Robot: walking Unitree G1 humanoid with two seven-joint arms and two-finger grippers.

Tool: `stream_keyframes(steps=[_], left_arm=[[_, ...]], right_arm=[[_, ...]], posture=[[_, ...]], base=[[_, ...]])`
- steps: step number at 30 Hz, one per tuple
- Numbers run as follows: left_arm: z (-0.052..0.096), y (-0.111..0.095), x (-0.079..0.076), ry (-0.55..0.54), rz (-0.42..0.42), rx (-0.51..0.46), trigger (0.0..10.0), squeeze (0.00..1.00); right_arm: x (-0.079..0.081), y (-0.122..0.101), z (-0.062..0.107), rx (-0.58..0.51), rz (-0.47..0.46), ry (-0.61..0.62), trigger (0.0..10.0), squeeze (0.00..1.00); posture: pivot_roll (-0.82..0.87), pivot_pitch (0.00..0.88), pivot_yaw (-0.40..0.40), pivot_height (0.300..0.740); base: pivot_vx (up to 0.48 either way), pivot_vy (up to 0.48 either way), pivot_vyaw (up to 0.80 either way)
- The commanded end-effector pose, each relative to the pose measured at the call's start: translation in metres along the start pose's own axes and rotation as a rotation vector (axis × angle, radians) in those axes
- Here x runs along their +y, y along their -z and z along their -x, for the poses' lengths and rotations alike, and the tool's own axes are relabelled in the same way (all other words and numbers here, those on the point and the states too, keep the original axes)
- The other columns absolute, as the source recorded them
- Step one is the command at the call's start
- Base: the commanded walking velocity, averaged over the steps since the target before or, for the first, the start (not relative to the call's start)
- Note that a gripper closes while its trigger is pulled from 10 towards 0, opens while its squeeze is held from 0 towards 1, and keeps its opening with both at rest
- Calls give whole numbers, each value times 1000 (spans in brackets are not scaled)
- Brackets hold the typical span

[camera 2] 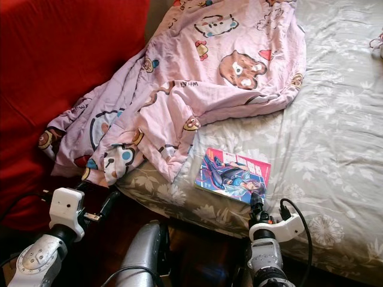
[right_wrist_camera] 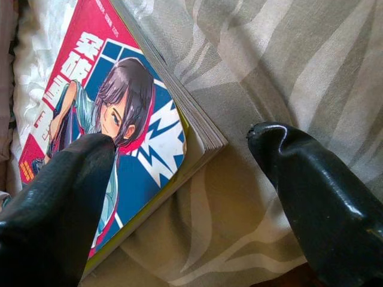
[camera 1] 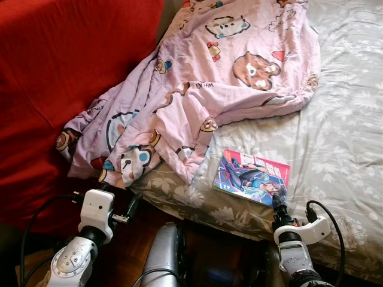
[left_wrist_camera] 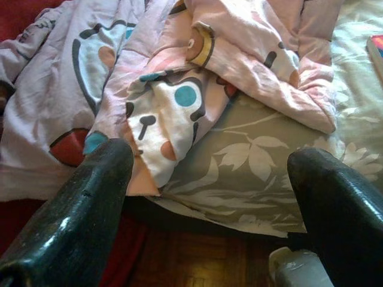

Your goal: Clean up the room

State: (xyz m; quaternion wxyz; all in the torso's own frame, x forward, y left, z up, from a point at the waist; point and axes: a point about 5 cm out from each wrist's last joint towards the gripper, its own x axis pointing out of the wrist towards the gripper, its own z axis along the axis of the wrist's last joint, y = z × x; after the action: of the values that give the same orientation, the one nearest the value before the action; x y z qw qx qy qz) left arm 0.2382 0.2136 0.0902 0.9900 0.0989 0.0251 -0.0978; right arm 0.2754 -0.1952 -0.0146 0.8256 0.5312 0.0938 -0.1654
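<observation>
Red-covered comic book (right_wrist_camera: 114, 131), title characters unreadable, lies under the wide-open, empty right hand (right_wrist_camera: 185, 179).

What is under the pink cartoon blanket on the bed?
The pink blanket lies crumpled over the grey floral bedsheet, its lower end hanging off the edge against the red fabric. Anything beneath its folds is hidden. The comic book lies beside it, uncovered.

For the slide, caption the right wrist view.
Open right gripper straddles the corner of a comic book lying on the bed sheet.
</observation>
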Motion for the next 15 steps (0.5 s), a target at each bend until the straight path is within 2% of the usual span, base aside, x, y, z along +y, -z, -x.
stream_keyframes(steps=[1, 8, 10, 11, 13, 14, 15], left_arm=[[6, 1, 5, -11, -22, 20, 10000, 0], [7, 0, 5, -12, -31, 25, 10000, 0], [7, 0, 5, -14, -32, 25, 10000, 0], [8, 0, 5, -15, -34, 27, 10000, 0], [8, 0, 5, -16, -35, 28, 10000, 0], [8, 0, 5, -16, -36, 29, 10000, 0], [8, 0, 5, -16, -36, 29, 10000, 0]], right_arm=[[-19, 14, 12, 46, -31, 89, 10000, 0], [-7, 10, 5, 39, -31, 43, 10000, 0], [-5, 10, 3, 37, -32, 34, 9216, 0], [-1, 9, 1, 35, -32, 23, 1216, 0], [1, 9, 1, 35, -32, 16, 1216, 0], [1, 9, 0, 35, -33, 13, 0, 0], [1, 9, 0, 35, -33, 13, 0, 0]], posture=[[253, 263, 132, 602], [257, 269, 133, 602], [258, 269, 133, 602], [259, 269, 134, 602], [259, 269, 134, 602], [259, 269, 134, 602], [259, 269, 134, 602]], base=[[0, 0, 0], [0, 0, 0], [0, 0, 0], [0, 0, 0], [0, 0, 0], [0, 0, 0], [0, 0, 0]])
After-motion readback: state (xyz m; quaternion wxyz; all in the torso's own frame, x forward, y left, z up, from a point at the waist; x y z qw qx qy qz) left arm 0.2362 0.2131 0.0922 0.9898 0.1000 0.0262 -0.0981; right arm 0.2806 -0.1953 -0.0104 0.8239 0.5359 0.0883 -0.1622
